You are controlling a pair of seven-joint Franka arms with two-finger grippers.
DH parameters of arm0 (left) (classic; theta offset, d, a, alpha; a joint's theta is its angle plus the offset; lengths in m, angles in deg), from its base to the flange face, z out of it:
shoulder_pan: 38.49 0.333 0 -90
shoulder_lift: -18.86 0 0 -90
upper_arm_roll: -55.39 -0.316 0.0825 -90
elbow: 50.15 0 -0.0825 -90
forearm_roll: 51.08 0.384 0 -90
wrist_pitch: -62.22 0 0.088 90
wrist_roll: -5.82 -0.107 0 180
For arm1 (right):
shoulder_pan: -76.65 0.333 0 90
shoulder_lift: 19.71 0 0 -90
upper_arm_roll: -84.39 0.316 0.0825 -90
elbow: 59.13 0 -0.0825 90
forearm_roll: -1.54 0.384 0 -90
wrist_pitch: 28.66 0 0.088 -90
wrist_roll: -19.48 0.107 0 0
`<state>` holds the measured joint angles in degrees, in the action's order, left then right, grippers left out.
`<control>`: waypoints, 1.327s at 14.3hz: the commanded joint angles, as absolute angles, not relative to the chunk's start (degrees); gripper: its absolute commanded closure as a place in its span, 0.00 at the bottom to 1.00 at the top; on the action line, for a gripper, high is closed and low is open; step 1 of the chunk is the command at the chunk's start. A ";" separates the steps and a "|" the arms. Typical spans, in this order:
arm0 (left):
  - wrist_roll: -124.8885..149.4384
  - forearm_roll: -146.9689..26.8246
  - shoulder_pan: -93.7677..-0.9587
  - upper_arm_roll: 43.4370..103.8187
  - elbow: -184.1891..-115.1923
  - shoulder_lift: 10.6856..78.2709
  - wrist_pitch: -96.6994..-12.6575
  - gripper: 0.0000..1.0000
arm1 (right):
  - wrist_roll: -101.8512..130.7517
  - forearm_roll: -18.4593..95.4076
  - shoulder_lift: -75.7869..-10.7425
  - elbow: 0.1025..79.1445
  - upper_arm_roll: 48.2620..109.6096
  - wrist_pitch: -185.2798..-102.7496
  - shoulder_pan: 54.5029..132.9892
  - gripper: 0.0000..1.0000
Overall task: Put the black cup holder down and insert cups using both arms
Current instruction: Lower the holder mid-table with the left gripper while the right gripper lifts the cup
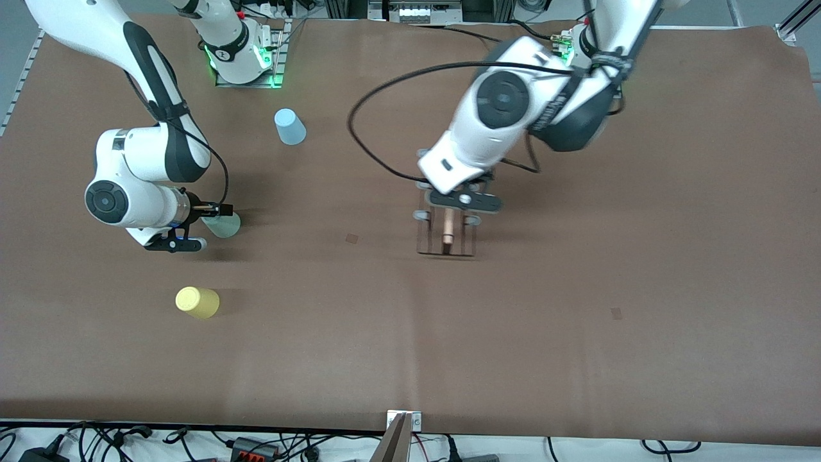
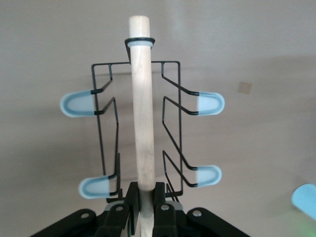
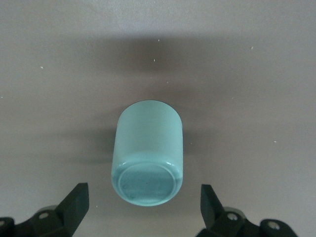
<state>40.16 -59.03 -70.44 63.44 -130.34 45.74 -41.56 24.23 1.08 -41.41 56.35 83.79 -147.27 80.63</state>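
The black cup holder [image 2: 140, 143] is thin black wire with a smooth pale wooden rod. The green cup [image 3: 148, 159] looks like glossy plastic. The table cover [image 1: 577, 308] is matt brown.

No readable text anywhere

No words, labels, brand marks, numbers or signs can be made out on the bench [image 1: 577, 359], on the cups or on the arms; any markings on the equipment along the bench's edges are too small to read.
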 commanded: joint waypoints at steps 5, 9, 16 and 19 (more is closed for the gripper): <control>45.55 -59.17 -75.93 62.25 -123.45 53.83 -47.81 1.00 | 24.84 1.19 -43.62 56.53 83.77 -149.51 80.60 0.00; 45.99 -58.99 -77.07 62.07 -123.45 55.86 -50.27 1.00 | 24.76 1.19 -43.62 56.27 83.77 -149.42 80.60 0.34; 48.87 -57.76 -77.16 62.07 -123.63 57.88 -51.95 1.00 | 24.67 1.19 -42.83 51.10 83.77 -144.34 80.60 0.73; 50.38 -57.76 -77.16 62.16 -123.89 57.97 -51.95 0.99 | 24.49 1.45 -42.92 42.58 83.86 -134.86 80.87 0.73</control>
<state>48.54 -58.73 -76.39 62.75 -125.77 57.65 -52.64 24.23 1.08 -43.47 47.86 83.66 -140.92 80.64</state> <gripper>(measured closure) 0.841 0.352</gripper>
